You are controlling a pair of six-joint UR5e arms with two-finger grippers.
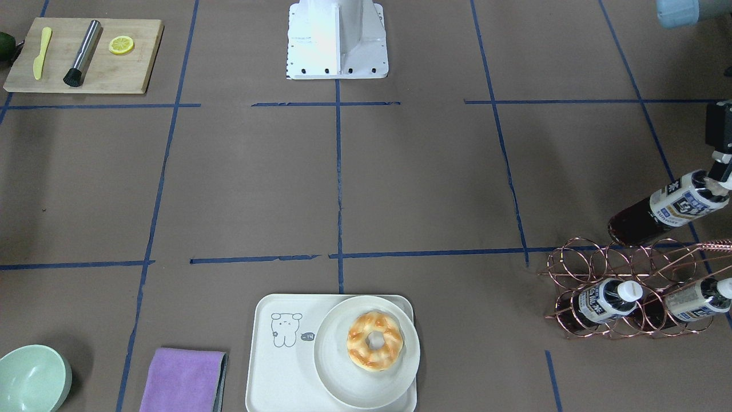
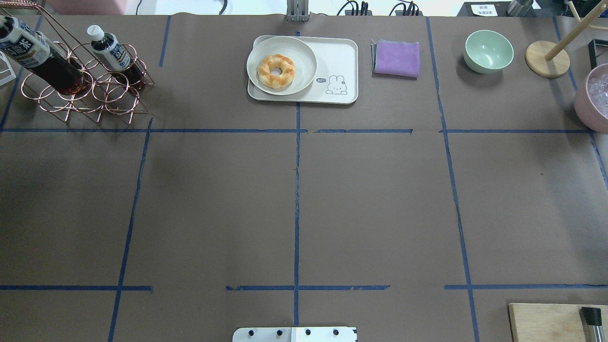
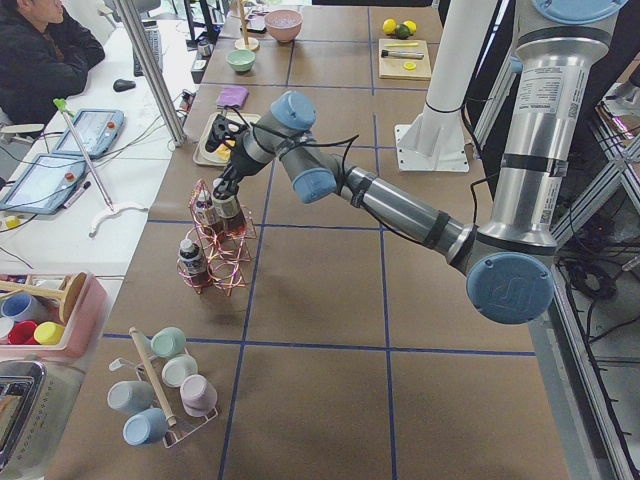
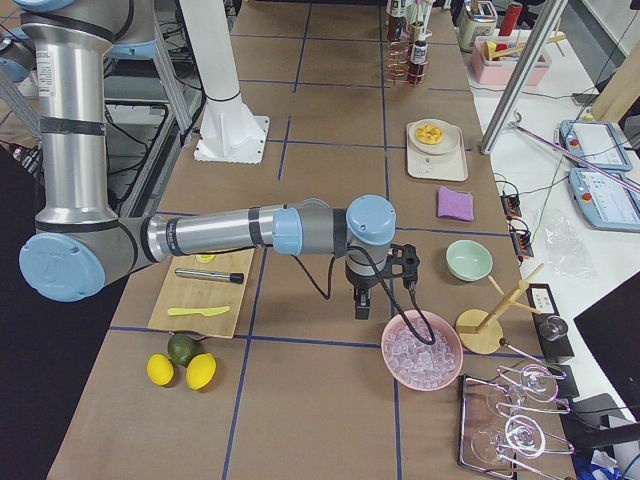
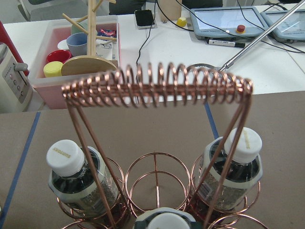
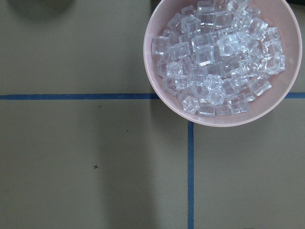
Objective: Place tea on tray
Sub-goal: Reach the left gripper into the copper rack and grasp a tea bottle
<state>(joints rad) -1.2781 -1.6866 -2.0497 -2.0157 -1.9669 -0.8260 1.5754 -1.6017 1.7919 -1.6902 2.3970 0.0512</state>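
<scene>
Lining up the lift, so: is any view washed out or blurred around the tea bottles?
Front-facing view: robot base blown out white, held tea sharp but near the frame edge. Left wrist view: rack handle crisp, nearest cap cropped at the bottom. Overhead: table evenly lit.

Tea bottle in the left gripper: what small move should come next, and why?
Probably lift a little higher before travelling. The left gripper holds the tea tilted by its neck, its base close to the copper rack; the tray lies far off, bare by the bear drawing.
</scene>
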